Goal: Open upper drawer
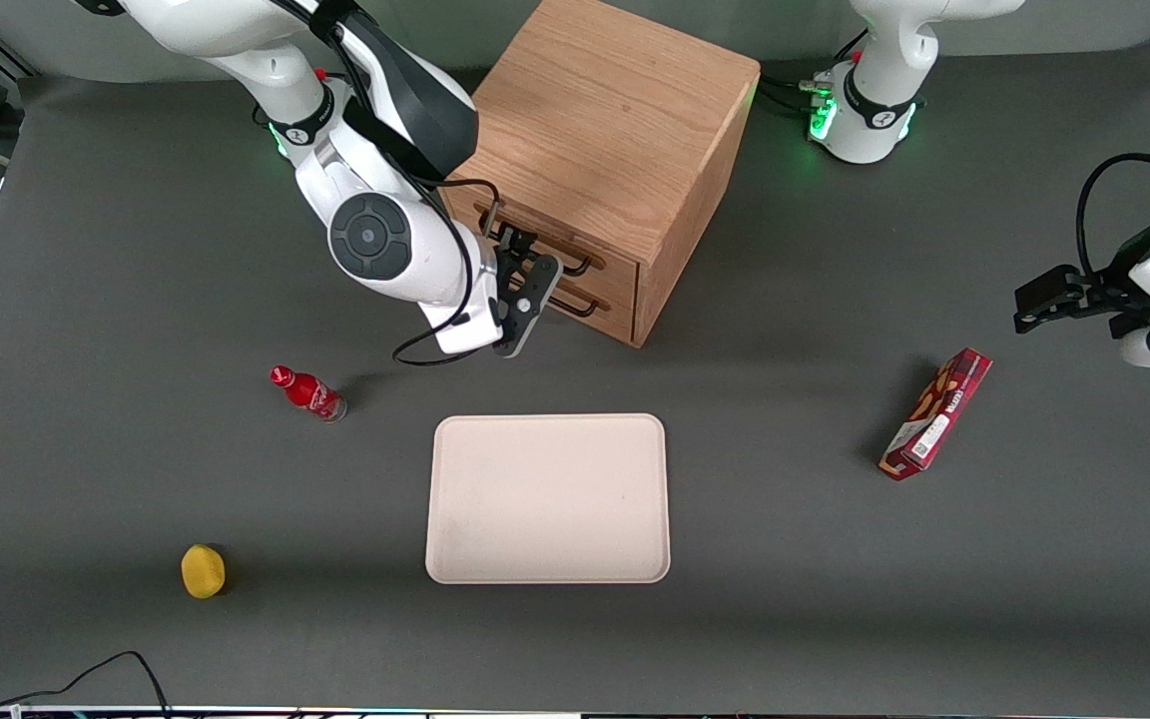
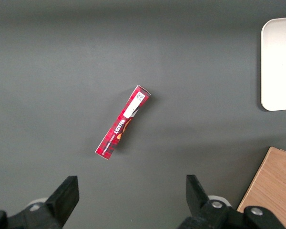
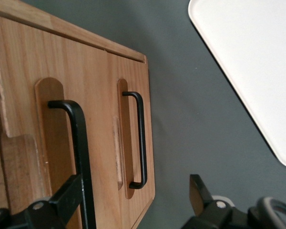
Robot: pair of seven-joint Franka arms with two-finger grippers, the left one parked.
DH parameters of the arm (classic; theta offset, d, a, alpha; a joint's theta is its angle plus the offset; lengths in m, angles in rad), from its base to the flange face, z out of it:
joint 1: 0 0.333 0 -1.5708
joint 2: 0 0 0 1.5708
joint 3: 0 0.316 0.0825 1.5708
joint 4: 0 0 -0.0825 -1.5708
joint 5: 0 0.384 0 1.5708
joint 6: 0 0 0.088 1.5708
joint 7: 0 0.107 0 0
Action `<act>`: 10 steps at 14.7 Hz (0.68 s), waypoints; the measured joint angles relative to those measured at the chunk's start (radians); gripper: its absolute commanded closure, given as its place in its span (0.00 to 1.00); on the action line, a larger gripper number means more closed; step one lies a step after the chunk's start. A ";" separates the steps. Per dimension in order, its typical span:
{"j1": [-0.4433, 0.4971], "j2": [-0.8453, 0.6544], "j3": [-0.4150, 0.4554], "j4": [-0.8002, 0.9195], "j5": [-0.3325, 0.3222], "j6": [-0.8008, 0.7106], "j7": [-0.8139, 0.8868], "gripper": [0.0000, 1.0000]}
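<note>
Now the right arm's black two-finger gripper [image 1: 523, 268] is hanging directly in front of the boxy oak-wood cabinet [image 1: 615, 130], at the height of the two drawer fronts. The upper drawer [image 1: 545, 240], the top one of the two shallow oak fronts, is sitting flush with the cabinet face, so it is looking closed, and its thin black wire bar handle [image 3: 78, 157] is lying across the recess in the wood. In the right wrist view the fingers [image 3: 66, 198] are standing wide apart, and the upper handle is running down to just beside one finger; I cannot tell if it is touching it. The lower drawer [image 3: 133, 138], with the same kind of black handle [image 3: 139, 138], is also sitting closed under the upper one. Nearer to the front camera than the cabinet, a flat cream rectangular tray [image 1: 547, 497] is lying on the dark grey table [image 1: 835, 599]. A small red bottle [image 1: 307, 392] is standing upright near the tray, toward the working arm's end, and a yellow round object [image 1: 203, 570] is resting still nearer to the camera. A long red snack box [image 1: 936, 413] is lying toward the parked arm's end of the table, well apart from the tray.
</note>
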 measured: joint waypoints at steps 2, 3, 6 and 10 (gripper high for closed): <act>-0.001 -0.001 0.004 -0.004 0.007 -0.014 0.000 0.00; -0.001 -0.001 0.006 -0.004 0.017 -0.024 0.000 0.00; -0.006 -0.004 0.008 -0.004 0.043 -0.054 0.000 0.00; -0.009 -0.010 0.009 -0.007 0.062 -0.060 0.000 0.00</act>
